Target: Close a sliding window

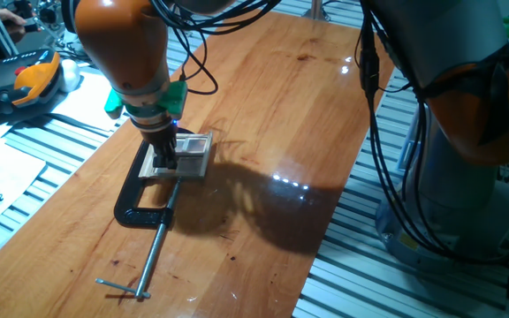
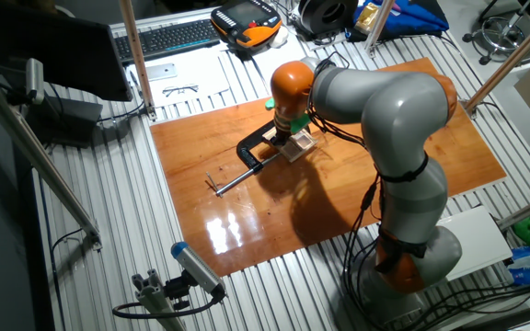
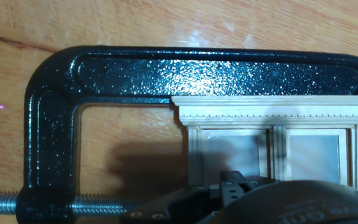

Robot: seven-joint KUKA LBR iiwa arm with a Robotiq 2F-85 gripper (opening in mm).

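Two clear panes show side by side in my hand view, set in the sliding window, a small model with a pale light-wood rectangular frame; its top rail carries fine stepped moulding with a row of tiny dentil notches, and slim wooden uprights divide the glass. The panes look slightly frosted by glare. I cannot tell from here how far the sash is slid. The window lies flat above the table, a glossy, reddish-brown wooden board with visible grain and bright light reflections, and it rests on top of the C-clamp, its top rail touching the clamp's long bar. The clamp is black cast metal with a pebbled, speckled finish and rounded corners; its threaded steel screw runs out toward the near edge of the board and ends in a thin cross handle. From one fixed view, the gripper comes straight down on the window's left part, under an orange wrist segment with a green piece beside it. The fingers are dark and block the contact point; the jaws are fully shut, but I cannot tell whether they grip anything. In the other fixed view the window is a small pale block near the far side of the board, on top of the clamp.
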